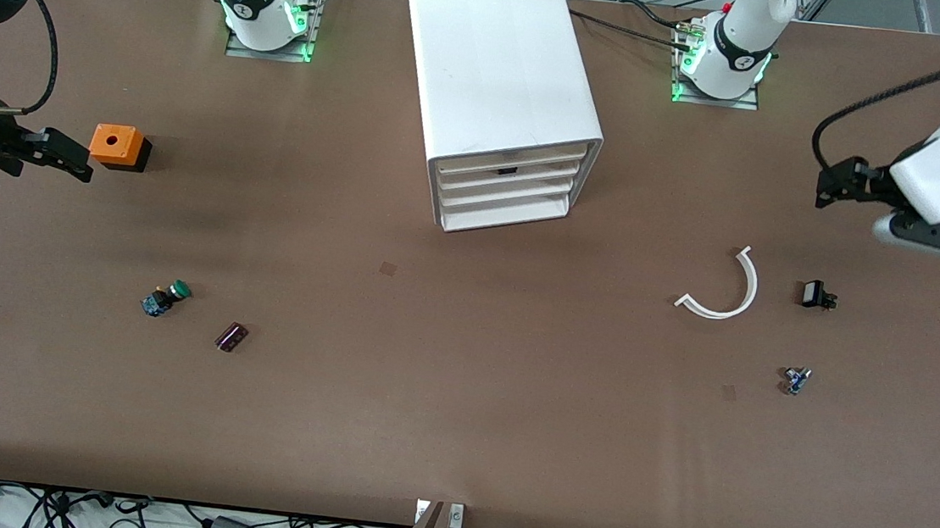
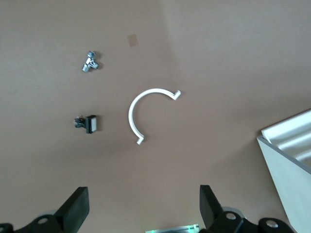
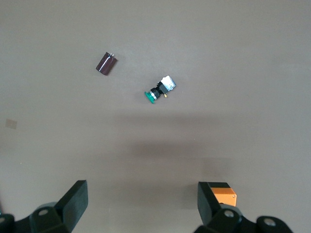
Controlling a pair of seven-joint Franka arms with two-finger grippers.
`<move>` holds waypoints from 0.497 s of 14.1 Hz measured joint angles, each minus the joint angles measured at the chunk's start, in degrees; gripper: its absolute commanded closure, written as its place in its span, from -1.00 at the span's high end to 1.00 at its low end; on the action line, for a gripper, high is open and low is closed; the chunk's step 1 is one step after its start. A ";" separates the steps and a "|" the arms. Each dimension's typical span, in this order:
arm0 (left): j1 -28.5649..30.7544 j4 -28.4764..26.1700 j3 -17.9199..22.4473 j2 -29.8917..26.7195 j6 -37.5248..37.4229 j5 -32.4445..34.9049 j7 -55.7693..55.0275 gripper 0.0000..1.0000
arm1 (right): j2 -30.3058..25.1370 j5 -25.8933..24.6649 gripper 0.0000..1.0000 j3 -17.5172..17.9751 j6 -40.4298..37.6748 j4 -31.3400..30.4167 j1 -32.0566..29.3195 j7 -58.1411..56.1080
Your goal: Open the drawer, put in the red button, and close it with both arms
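The white cabinet [image 1: 503, 80] stands at the table's middle between the arm bases, and its corner shows in the left wrist view [image 2: 291, 165]. Its top drawer [image 1: 522, 155] is shut. The red button is not in view. My left gripper [image 1: 826, 186] hangs open and empty over the left arm's end of the table; in its wrist view [image 2: 143, 194] bare table and a green-lit metal plate show between the fingers. My right gripper [image 1: 62, 156] is open and empty beside the orange box [image 1: 118, 146], at the right arm's end; the box also shows by a finger in the right wrist view [image 3: 142, 189].
A green-capped switch [image 1: 166, 298] and a dark maroon cylinder [image 1: 231, 337] lie nearer the front camera than the orange box. A white curved strip [image 1: 727, 291], a small black part [image 1: 816, 294] and a small silver-blue part [image 1: 796, 379] lie toward the left arm's end.
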 measured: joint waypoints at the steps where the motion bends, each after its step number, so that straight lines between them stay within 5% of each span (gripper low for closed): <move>1: -0.88 -3.08 1.18 -2.22 2.73 -0.46 2.26 1.00 | -0.04 0.00 1.00 0.00 0.18 0.12 0.00 0.00; 7: -1.02 -8.61 3.24 -5.87 7.51 -0.97 8.81 1.00 | -0.12 0.00 1.00 0.01 0.30 0.38 0.00 0.00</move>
